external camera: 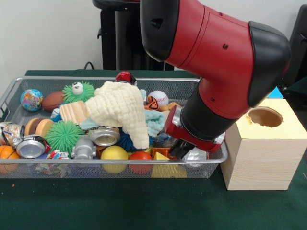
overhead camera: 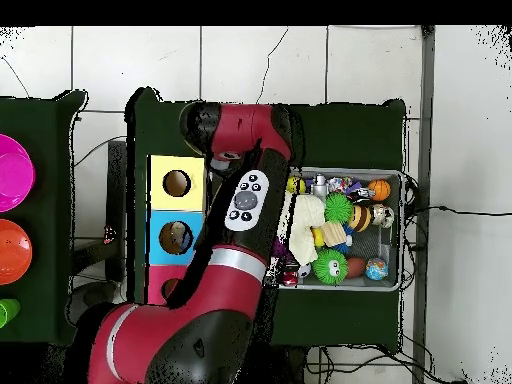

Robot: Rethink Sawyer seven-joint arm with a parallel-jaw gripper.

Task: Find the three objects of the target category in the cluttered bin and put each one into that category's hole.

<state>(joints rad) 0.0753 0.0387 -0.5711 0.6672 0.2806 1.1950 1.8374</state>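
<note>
The wire-mesh bin (external camera: 96,78) is full of clutter; it also shows in the overhead view (overhead camera: 403,230). My gripper (external camera: 181,151) is down inside the bin's right end, right beside a can with a round silvery end (external camera: 196,155); whether it holds it is hidden. A wrinkled silvery piece with blue and red print (external camera: 57,155) lies at the bin's front left, and another lies at its left end. The blue-topped box's hole (overhead camera: 176,238) shows from overhead with something pale in it. In the front view only a blue corner (external camera: 276,92) shows.
A yellow-topped box (external camera: 261,158) stands just right of the bin, its hole (external camera: 265,116) open. A cream cloth (external camera: 122,110) lies over the middle clutter, among spiky green balls (external camera: 64,135), metal tins (external camera: 104,136) and smooth balls (external camera: 114,154). The red-topped box (overhead camera: 160,290) is partly under my arm.
</note>
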